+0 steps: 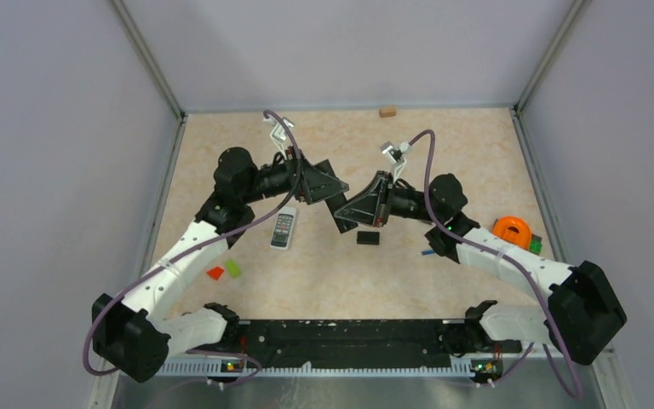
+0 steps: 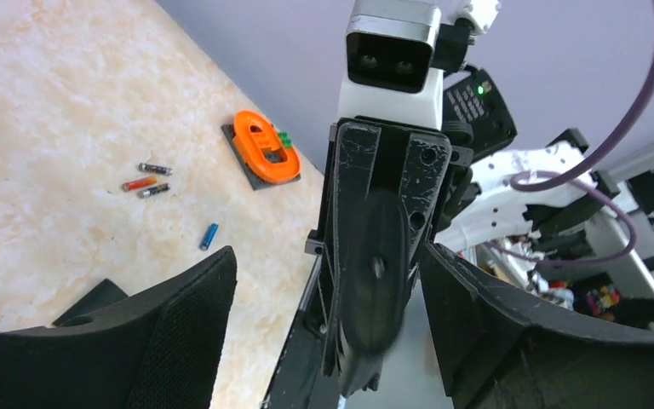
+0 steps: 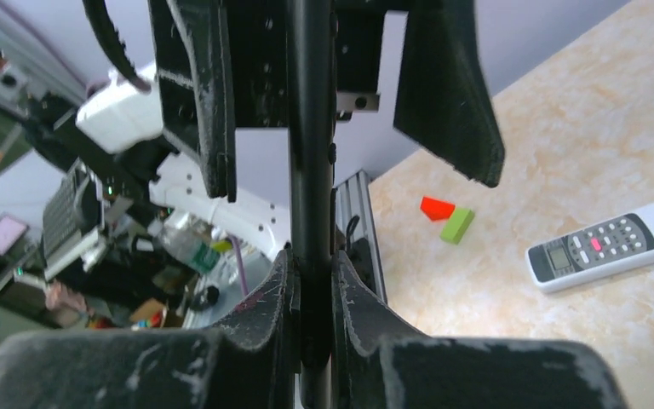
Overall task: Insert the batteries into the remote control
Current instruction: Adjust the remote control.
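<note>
Right gripper [image 3: 313, 266] pinches a thin black slab [image 3: 311, 162] edge-on, centre of the right wrist view. Left gripper [image 2: 324, 260] stands spread wide, one finger either side of that slab. We note the white remote [image 3: 613, 247] lying buttons-up at right. In the left wrist view, three red-and-dark batteries [image 2: 140, 182] lie loose at left, with the blue battery [image 2: 209, 236] below them, apart.

Left end effector [image 2: 328, 256] gapes wide, facing the tightly pinched right end effector [image 3: 312, 260].

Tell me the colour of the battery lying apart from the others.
Blue battery; left wrist view shows it best.
</note>
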Motion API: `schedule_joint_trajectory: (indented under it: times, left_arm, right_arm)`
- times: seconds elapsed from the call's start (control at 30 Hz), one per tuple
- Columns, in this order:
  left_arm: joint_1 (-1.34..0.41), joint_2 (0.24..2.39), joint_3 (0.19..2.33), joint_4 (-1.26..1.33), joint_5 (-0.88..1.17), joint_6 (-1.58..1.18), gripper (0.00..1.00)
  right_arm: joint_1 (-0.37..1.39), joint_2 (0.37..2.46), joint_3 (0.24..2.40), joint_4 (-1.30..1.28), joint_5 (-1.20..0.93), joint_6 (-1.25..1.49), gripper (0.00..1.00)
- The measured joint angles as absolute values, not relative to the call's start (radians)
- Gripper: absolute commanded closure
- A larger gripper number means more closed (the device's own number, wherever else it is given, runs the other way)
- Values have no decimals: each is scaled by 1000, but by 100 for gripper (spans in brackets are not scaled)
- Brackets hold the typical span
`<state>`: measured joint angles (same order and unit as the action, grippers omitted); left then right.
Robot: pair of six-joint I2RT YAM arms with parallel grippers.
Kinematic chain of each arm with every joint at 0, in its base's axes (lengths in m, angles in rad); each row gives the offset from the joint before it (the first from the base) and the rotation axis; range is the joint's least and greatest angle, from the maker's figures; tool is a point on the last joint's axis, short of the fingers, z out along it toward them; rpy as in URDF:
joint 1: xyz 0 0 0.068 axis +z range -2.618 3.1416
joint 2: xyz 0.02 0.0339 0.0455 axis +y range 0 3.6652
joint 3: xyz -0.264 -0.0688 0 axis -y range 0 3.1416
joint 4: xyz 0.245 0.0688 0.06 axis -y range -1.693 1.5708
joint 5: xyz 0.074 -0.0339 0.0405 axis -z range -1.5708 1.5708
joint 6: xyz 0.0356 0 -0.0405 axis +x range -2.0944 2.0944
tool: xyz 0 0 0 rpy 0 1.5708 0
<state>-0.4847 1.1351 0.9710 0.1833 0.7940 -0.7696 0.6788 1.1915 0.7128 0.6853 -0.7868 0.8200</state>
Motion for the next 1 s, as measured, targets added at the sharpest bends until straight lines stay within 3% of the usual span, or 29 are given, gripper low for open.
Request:
schedule_joint_trajectory:
  times: [0.17,0.3,0.53,0.57,0.63,0.73,0.83,1.0]
  left_arm:
    - [-485,1132,904,338,739,-902,49]
    - [-485,1132,901,389,735,-936,61]
    - [-478,1135,901,384,732,-932,100]
    - [-478,1135,901,382,731,-929,100]
    - [-477,1135,901,376,731,-919,100]
    - [-477,1135,901,352,722,-887,100]
    - [-477,1134,901,309,696,-839,100]
    - [-468,1130,901,246,638,-766,100]
  right_arm:
    - [679,1225,691,791,-665,933,100]
    - [679,1245,691,824,-624,966,100]
    - [679,1272,691,884,-633,1000,100]
    - [679,1275,691,887,-633,1003,96]
    - [678,1280,692,889,-638,1005,64]
    - [673,1281,700,846,-648,997,37]
    - [651,1262,701,731,-637,960,30]
    - [559,1102,701,408,-494,846,34]
